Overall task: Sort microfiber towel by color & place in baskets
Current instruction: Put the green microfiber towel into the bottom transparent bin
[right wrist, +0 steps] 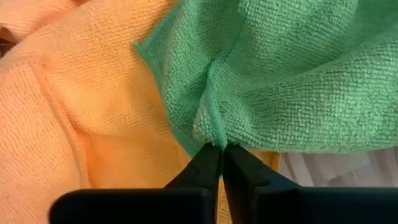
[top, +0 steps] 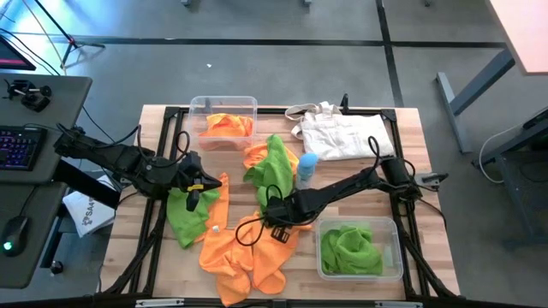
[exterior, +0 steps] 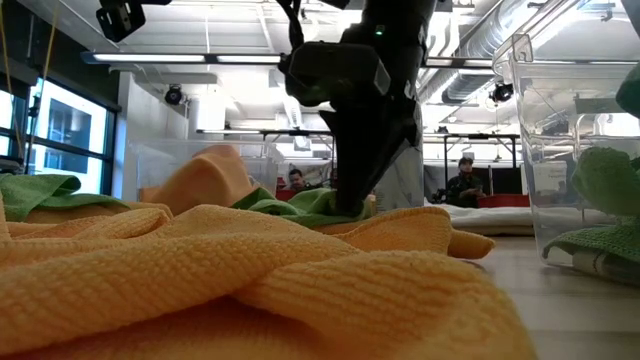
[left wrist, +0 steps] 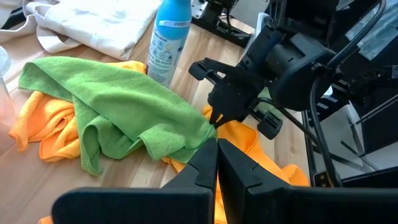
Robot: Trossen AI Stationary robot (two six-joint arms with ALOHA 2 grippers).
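Note:
Orange and green microfiber towels lie heaped mid-table. My right gripper [top: 272, 205] [exterior: 350, 207] stands on the near corner of a green towel [top: 274, 169] [left wrist: 124, 106] and is shut on it. That towel lies across orange towels [top: 248, 244] [right wrist: 93, 93]. My left gripper [top: 202, 190] [left wrist: 216, 144] is shut, high beside another green towel [top: 188, 216] and over an orange one [top: 221, 197]. The far clear basket [top: 224, 106] holds orange towels. The near-right basket [top: 396, 248] holds green ones [top: 349, 250]. My right gripper pinches a raised fold [right wrist: 214, 138] at the green towel's near corner between both fingers, coming from above and pointing down. The rest of the towel lies slack on the orange towels and the table. My left gripper: its shut fingers do not touch the orange cloth [left wrist: 245, 140] beneath them.
A white tote bag [top: 342, 135] [left wrist: 99, 25] lies at the far right of the table. A light-blue bottle [top: 306, 168] [left wrist: 169, 37] stands beside the green towel. An orange towel [exterior: 250, 290] fills the low view's foreground. Desks, a keyboard and cables are to the table's left.

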